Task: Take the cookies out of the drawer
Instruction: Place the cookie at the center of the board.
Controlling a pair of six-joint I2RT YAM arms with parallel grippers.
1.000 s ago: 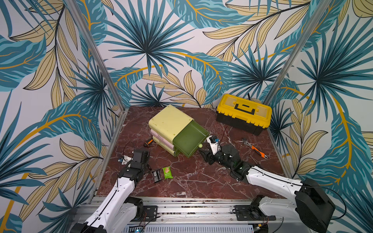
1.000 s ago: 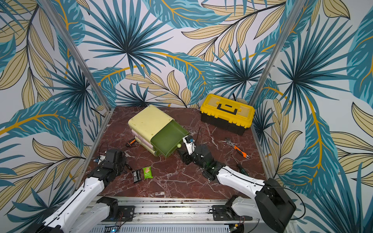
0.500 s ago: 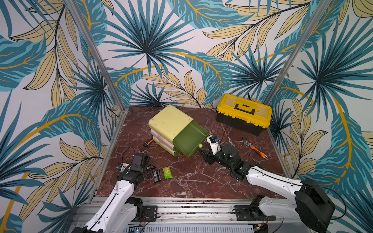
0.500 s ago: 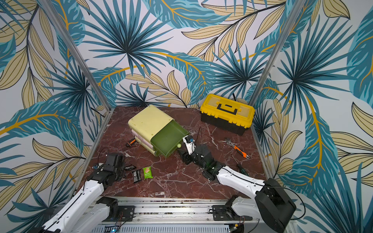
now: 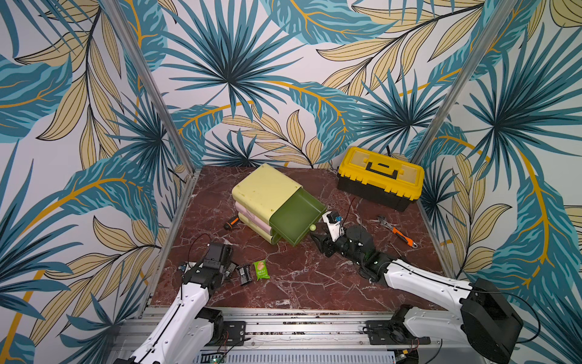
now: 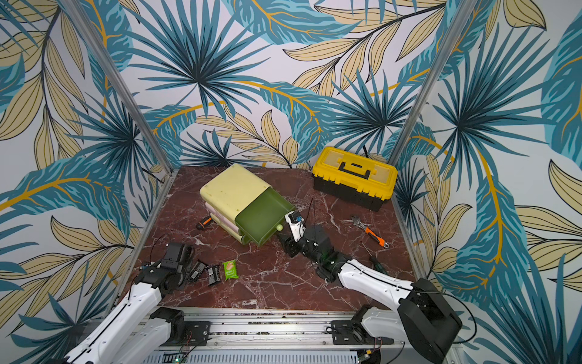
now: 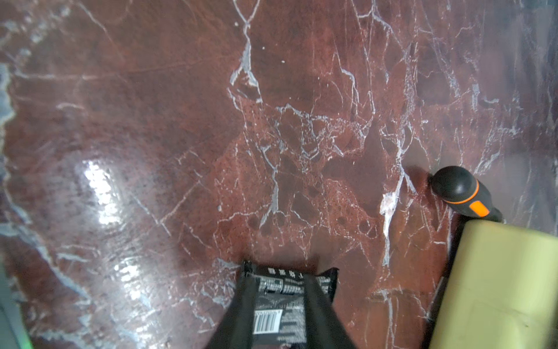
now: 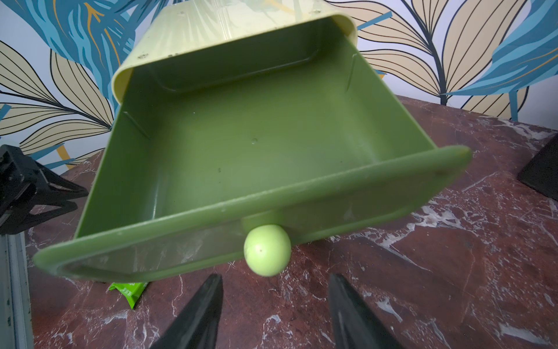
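in both top views the green drawer is standing pulled out of the pale yellow cabinet on the marble table. three of the cookies are lying on the table well apart from it, on the robot's left side: a green packet, a black packet just beside it, and a second black packet next over. in the left wrist view the left gripper is straddling the second black packet, its dark fingers overlapping the wrapper's sides; whether they are pinching it i cannot tell. a screwdriver is lying beside the cabinet. in the right wrist view the right gripper is hovering released, jaws spread, just below the drawer's pale knob, and the green packet is peeking out under the drawer front.
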